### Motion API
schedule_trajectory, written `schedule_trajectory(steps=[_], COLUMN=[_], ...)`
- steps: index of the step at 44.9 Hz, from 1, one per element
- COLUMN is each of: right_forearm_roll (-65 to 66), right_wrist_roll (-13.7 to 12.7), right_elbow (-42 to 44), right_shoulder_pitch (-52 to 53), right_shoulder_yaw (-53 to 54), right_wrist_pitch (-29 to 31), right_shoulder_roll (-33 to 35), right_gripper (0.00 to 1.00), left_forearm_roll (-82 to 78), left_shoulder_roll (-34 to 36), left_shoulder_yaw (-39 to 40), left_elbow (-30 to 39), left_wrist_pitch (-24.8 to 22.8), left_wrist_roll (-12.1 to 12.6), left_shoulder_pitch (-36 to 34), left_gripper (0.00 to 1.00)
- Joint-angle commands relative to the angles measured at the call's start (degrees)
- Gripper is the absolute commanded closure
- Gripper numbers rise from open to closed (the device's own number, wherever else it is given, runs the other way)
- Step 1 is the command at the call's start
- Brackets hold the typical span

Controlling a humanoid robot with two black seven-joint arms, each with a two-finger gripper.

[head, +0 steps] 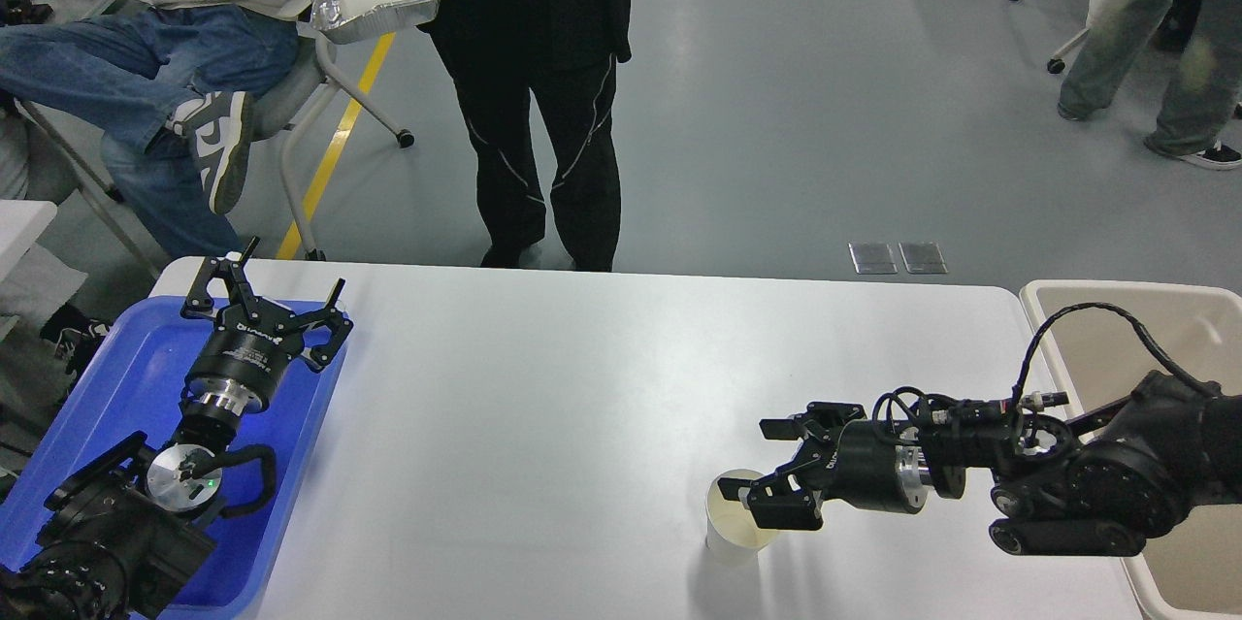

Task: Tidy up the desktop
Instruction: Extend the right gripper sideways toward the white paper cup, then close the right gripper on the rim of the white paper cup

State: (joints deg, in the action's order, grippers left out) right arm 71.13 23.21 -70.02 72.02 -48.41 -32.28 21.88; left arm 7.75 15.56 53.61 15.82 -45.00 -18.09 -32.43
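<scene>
The white-grey desktop (543,426) fills the lower view. A pale paper cup (730,525) stands upright on it at the front right. My right gripper (767,465) is open, lying sideways with its fingers pointing left, just over the cup's right rim; one finger (776,507) overlaps the rim. My left gripper (264,295) is open and empty, held above the blue tray (116,387) at the left edge.
A beige bin (1087,310) stands off the desktop's right end. A person in black stands close behind the far edge, holding a foil tray with a white cup. A seated person is at the far left.
</scene>
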Motion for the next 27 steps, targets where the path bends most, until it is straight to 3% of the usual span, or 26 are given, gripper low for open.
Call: schedule_trajectory(steps=[1,10,14,19,27], right_forearm_roll=[1.1,2.1,2.1,1.5,1.6], right_wrist_roll=[0.3,0.3,0.6,0.9,0.9], right_elbow=[3.1,3.2,3.1,3.1,3.3], right_shoulder_pitch=[0.6,0.9,0.9,0.8,1.0], right_shoulder_yaw=[-6.0,-6.0,-5.8,-5.6,-5.6], right_wrist_pitch=[-0.3,-0.8,-1.0,-1.0,-1.0], right_shoulder_roll=[-2.7,-2.7,-2.8,-2.8,-2.7], right_gripper=[0.01,0.02,0.15,0.56,0.94], left_forearm_roll=[0.0,0.0,0.0,0.0,0.0], left_shoulder_roll=[0.0,0.0,0.0,0.0,0.0], left_shoulder_yaw=[0.0,0.0,0.0,0.0,0.0], left_elbow=[0.0,0.0,0.0,0.0,0.0], left_wrist_pitch=[0.0,0.0,0.0,0.0,0.0], left_wrist_roll=[0.0,0.0,0.0,0.0,0.0], left_shoulder_pitch=[0.0,0.0,0.0,0.0,0.0], left_gripper=[0.0,0.0,0.0,0.0,0.0])
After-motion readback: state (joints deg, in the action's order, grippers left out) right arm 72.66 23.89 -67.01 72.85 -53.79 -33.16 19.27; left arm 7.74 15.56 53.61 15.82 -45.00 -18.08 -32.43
